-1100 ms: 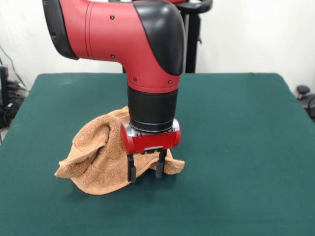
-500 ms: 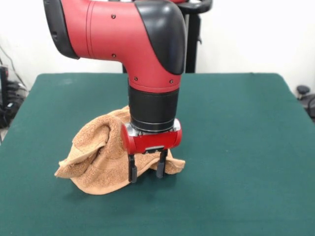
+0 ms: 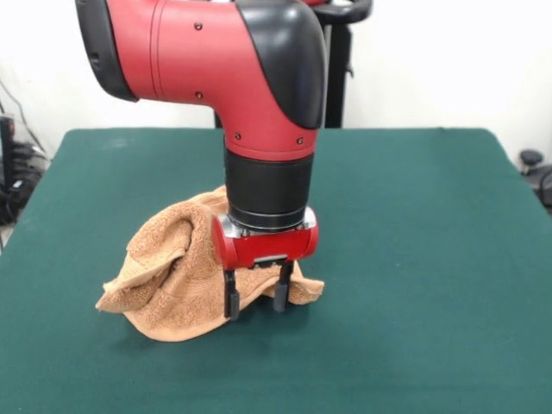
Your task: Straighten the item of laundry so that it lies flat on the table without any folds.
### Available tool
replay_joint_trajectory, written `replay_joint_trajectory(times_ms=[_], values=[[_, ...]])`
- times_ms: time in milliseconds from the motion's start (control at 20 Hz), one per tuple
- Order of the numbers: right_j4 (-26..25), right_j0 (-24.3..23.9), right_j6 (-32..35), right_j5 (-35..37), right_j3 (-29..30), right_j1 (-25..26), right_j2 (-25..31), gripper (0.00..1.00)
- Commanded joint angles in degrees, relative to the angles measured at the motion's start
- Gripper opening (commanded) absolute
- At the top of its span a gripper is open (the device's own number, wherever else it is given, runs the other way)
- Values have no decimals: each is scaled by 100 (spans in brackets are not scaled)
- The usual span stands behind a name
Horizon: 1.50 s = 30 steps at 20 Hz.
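Note:
The item of laundry (image 3: 172, 289), an orange-tan terry towel, lies crumpled in a rumpled heap on the dark green table (image 3: 414, 224), left of centre. Its folds rise into a hump, and a flap points out to the left. My gripper (image 3: 256, 302) points straight down at the heap's right front edge. It is open, its two black fingers (image 3: 231, 304) standing apart on either side of a low fold of the towel. The tips are at or just above the table surface. The arm's wrist hides the towel's back right part.
The arm's red and black body fills the upper middle of the view. A black stand (image 3: 338, 65) rises behind the table's far edge. Cables and dark gear (image 3: 13, 177) sit off the left side, and a dark object (image 3: 535, 168) sits off the right edge.

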Motion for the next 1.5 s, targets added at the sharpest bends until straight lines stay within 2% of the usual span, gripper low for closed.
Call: replay_joint_trajectory(times_ms=[50, 250, 300, 1450, 1500], values=[[-226, 29, 85, 228, 495, -154, 418, 100], [-229, 26, 58, 283, 489, -155, 418, 100], [-205, 6, 41, 336, 485, -145, 443, 0], [-211, 86, 119, 310, 380, -46, 410, 0], [-216, 75, 119, 284, 401, -50, 414, 100]])
